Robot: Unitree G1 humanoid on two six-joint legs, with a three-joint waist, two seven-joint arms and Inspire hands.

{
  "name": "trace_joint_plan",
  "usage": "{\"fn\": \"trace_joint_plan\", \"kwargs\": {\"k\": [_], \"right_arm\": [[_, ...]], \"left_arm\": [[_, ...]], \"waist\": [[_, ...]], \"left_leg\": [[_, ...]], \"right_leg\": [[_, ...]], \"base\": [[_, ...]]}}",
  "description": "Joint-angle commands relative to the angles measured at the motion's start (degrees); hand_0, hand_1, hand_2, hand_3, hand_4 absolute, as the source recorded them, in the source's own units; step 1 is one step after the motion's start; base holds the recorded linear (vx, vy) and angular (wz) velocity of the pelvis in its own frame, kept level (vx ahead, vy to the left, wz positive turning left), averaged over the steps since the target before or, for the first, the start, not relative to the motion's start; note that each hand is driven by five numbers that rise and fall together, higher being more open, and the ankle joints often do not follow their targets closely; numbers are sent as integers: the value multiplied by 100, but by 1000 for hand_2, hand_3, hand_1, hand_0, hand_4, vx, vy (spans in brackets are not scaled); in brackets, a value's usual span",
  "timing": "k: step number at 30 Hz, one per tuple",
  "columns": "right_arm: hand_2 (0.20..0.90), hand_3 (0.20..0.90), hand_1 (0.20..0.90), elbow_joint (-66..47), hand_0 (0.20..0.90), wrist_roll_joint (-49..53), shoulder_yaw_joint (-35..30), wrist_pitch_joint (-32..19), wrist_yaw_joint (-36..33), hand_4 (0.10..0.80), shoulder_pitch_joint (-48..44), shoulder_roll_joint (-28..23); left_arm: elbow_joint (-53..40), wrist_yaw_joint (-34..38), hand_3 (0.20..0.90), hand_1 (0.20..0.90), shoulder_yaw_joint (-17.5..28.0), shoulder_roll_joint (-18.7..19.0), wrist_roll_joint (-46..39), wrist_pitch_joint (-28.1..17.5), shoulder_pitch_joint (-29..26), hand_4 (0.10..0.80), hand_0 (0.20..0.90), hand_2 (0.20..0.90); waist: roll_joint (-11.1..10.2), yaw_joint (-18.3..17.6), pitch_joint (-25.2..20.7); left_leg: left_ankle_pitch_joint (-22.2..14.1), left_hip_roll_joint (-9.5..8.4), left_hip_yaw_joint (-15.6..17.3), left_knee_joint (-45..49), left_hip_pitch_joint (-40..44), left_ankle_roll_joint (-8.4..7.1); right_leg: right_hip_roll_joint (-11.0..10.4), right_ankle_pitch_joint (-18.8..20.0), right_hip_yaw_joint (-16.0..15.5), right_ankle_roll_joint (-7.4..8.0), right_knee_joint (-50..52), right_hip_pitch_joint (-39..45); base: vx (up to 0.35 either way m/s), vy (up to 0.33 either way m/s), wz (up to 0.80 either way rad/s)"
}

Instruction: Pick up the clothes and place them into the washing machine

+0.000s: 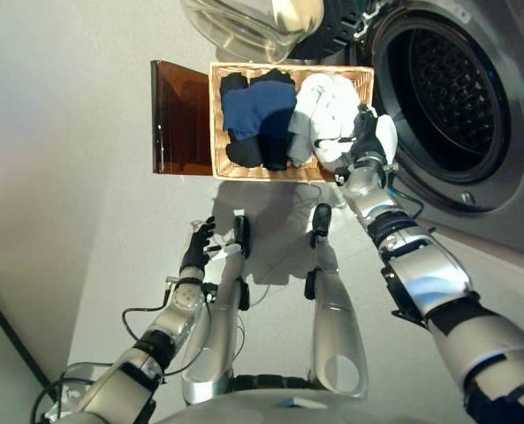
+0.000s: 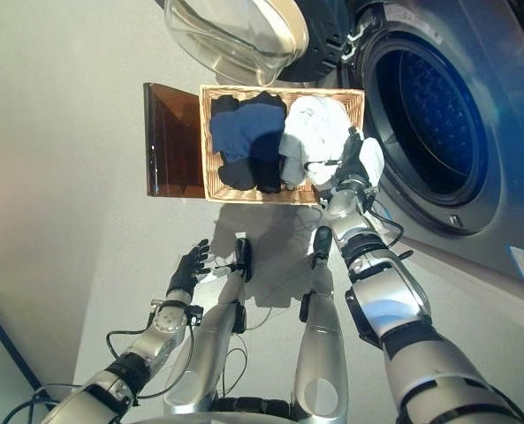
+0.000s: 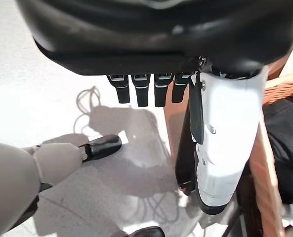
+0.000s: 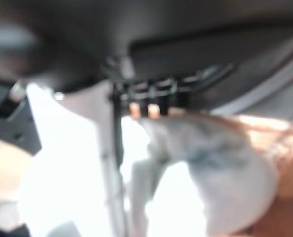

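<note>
The left hand (image 1: 196,246) is hanging low over the floor (image 1: 85,177), well apart from the laundry; in its wrist view its fingers (image 3: 139,91) are showing straight and relaxed, and it is holding nothing.

Ahead of it, a brown panel (image 1: 180,117) is lying beside the left end of the wicker basket (image 1: 219,124), which is sitting raised above the floor in front of the machine. Inside the basket, going from left to right, a dark garment (image 1: 237,152) is lying under a blue garment (image 1: 260,108), and a white garment (image 1: 325,110) is bunched at the right end. So the clothes are all in the basket and none is in the drum yet.

The right hand (image 1: 365,140) is resting against the right edge of that white garment, at the basket's right corner. Its wrist view is showing pale cloth right under the fingers, but I cannot tell whether they are curled round it or only touching it.

Just to the right of the hand, the washing machine's drum (image 1: 451,97) is standing open, with its glass door (image 1: 244,25) swung out beyond the basket. By my judgement the right arm is much the nearer one for this piece: the garment is lying directly under and left of its fingers, and the drum opening is lying on the hand's other side, so the carry would be a short sweep rightward.
</note>
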Motion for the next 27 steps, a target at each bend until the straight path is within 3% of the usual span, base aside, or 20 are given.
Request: {"fn": "trace_joint_plan", "kwargs": {"k": [1,14,27], "right_arm": [[900,900,900,-341,900,-34,199,-216,-75,800,-628,-49],[900,900,900,-58,900,392,372,-325,267,800,-1366,75],[900,900,900,1026,900,-195,784,-109,657,800,-2110,-496]], "left_arm": [[-563,87,900,900,145,431,18,-176,428,800,900,900],[-1145,28,900,900,188,751,-8,-307,651,800,900,900],[-1700,-79,900,900,25,899,-59,-468,527,800,900,900]], "waist": [[81,172,-51],[251,452,-51],[461,727,-51]], "left_leg": [[-228,-285,56,337,-316,-141],[-69,-314,-94,154,-703,-157],[58,-407,-197,20,-990,-177]], "right_leg": [[43,-733,446,157,827,-240],[18,-778,364,162,958,-705],[-44,-760,286,209,1006,-1044]], "base": [[5,-3,4],[7,2,8],[-17,13,4]]}}
